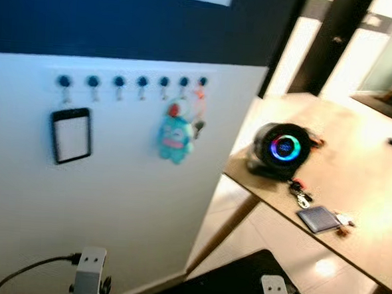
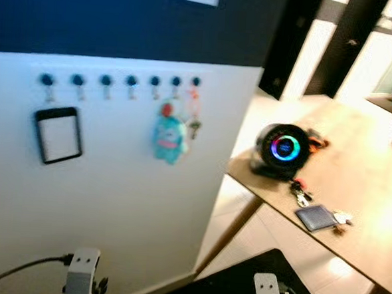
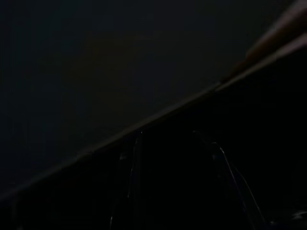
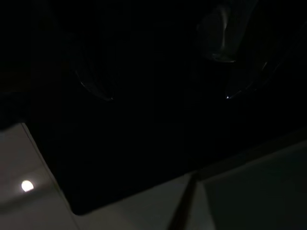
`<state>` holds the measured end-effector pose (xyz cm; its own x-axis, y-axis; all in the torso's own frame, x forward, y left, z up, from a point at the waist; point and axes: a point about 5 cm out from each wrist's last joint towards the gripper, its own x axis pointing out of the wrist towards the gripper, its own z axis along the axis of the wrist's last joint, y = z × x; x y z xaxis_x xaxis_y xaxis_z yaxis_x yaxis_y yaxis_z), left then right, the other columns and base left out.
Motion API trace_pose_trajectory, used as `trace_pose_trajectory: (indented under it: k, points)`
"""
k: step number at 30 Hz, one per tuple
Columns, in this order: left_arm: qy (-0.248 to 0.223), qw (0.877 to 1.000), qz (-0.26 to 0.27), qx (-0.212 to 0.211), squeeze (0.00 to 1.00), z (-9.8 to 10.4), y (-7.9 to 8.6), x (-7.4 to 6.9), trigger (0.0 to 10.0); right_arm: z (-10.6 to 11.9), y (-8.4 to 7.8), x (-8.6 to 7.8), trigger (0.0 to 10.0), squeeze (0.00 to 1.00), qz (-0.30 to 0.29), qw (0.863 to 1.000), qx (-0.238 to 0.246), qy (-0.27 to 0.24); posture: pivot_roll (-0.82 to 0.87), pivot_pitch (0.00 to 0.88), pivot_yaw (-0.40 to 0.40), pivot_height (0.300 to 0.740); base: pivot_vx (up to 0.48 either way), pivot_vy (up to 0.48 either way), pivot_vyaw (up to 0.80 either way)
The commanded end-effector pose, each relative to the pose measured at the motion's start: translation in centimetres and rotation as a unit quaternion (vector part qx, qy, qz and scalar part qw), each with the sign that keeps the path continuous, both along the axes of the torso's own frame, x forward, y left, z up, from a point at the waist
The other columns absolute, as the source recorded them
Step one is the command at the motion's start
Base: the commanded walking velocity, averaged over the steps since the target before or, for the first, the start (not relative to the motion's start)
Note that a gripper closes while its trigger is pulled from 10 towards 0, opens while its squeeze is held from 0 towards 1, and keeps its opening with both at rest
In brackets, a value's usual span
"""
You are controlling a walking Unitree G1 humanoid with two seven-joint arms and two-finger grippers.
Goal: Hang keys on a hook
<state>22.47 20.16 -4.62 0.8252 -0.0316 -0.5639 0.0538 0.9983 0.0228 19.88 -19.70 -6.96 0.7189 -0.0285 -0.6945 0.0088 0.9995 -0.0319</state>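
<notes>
A row of several blue-knobbed hooks (image 1: 141, 84) runs along the white wall panel. A teal plush keychain (image 1: 175, 138) hangs from one hook near the right end, and a small key bunch on a red strap (image 1: 199, 114) hangs beside it. Another bunch of keys (image 1: 301, 192) lies on the wooden table (image 1: 361, 164) to the right, near its front edge. Both silver arms hang low, with the left wrist (image 1: 90, 267) and right wrist (image 1: 274, 288) at the bottom of the eye views. In the dark wrist views, my left gripper (image 3: 168, 136) and right gripper (image 4: 165, 98) show faintly, fingers apart and empty.
A black-framed white card (image 1: 71, 135) hangs from the leftmost hooks. On the table stand a round black speaker with a glowing ring (image 1: 282, 147) and a dark blue wallet (image 1: 319, 218). A black mat (image 1: 241, 283) lies on the tiled floor below. A doorway opens behind the table.
</notes>
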Motion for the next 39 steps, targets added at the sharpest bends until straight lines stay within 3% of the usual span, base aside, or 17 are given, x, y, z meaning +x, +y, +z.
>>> trace_pose_trajectory:
  k: [1,39]
  points:
    - [0.008,1.0,-0.006,0.004,0.0,-0.39,0.04,-0.62,10.0,-0.07,0.02,-0.11,10.0,0.0,0.0,1.0,0.002,0.002,0.09,0.01,-0.084,0.74,0.0,0.0,-0.8]
    - [-0.035,0.999,0.024,-0.019,0.0,-0.08,0.01,-1.01,10.0,-0.05,0.64,0.06,10.0,0.0,0.029,1.0,0.001,0.004,0.1,0.04,-0.111,0.74,0.0,0.0,-0.8]
